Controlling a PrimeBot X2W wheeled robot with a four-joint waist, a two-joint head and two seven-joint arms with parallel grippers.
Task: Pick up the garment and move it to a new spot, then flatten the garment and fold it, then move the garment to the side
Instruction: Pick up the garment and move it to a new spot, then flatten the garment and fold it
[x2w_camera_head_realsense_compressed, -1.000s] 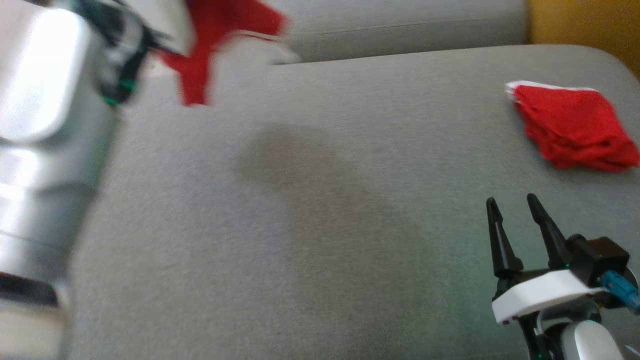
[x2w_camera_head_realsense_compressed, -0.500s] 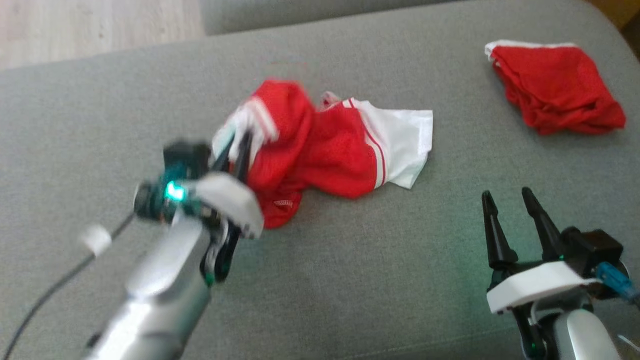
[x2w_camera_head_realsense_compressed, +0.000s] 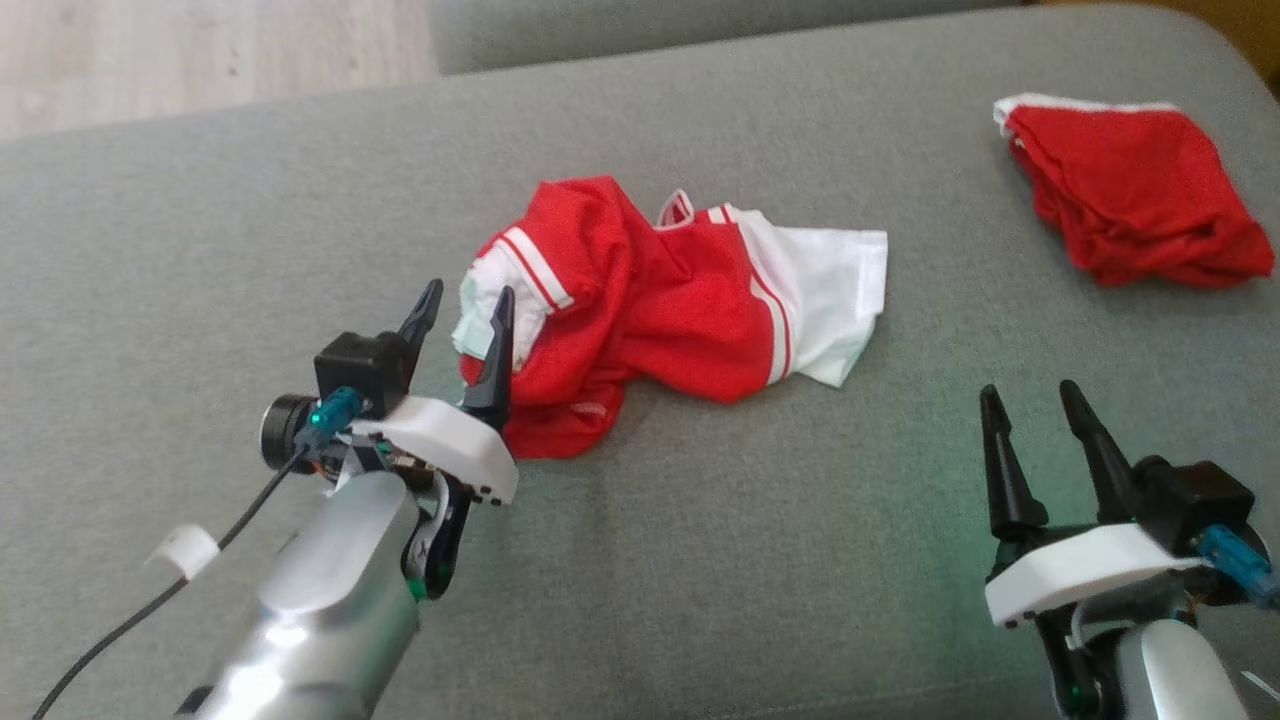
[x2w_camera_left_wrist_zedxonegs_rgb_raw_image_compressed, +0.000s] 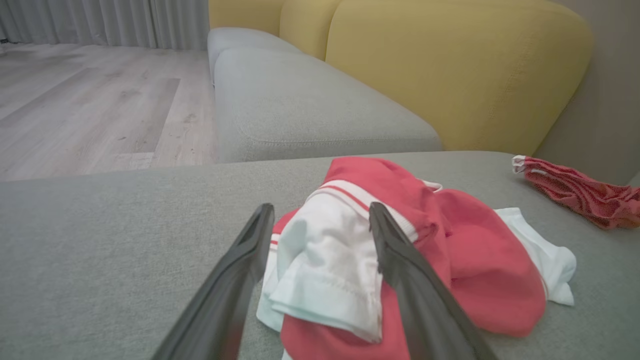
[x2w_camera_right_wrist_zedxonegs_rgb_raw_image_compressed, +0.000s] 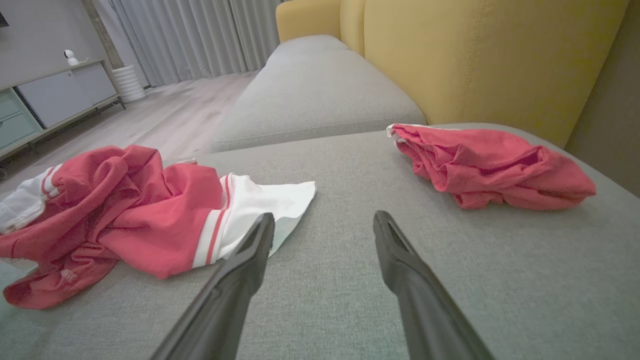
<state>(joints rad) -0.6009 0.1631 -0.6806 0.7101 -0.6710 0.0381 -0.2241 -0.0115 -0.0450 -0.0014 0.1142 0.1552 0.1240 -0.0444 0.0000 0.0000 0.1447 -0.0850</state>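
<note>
Over on the left, the left gripper (x2w_camera_head_realsense_compressed: 467, 290) sat low over the grey sofa cushion (x2w_camera_head_realsense_compressed: 200, 220), jaws spread wide, and a white sleeve (x2w_camera_left_wrist_zedxonegs_rgb_raw_image_compressed: 325, 260) lay right between its fingers, not pinched. Whether cloth brushed either finger, the wrist view could not settle.

That sleeve belonged to the garment (x2w_camera_head_realsense_compressed: 660, 310), a red jersey with white striped trim. It was heaped in a crumpled mound near the middle of the cushion, its other white sleeve (x2w_camera_head_realsense_compressed: 830, 290) splayed flat to the right.

Now, this looked like thin, light, floppy mesh. It had no stiffness at all, was likely to sag and drape from any single hold, and seemed slick enough to slip out of a shallow pinch. Nothing fragile about it, though. The best bet for flattening looked like two holds well apart, one on each sleeve or at the shoulder seams, where doubled hems would give the fingers something thicker to bite.

Further right and nearer, the right gripper (x2w_camera_head_realsense_compressed: 1028, 390) hovered wide and empty, clear of the garment. Far right, a second red bundle (x2w_camera_head_realsense_compressed: 1130, 190) lay folded, well apart.
</note>
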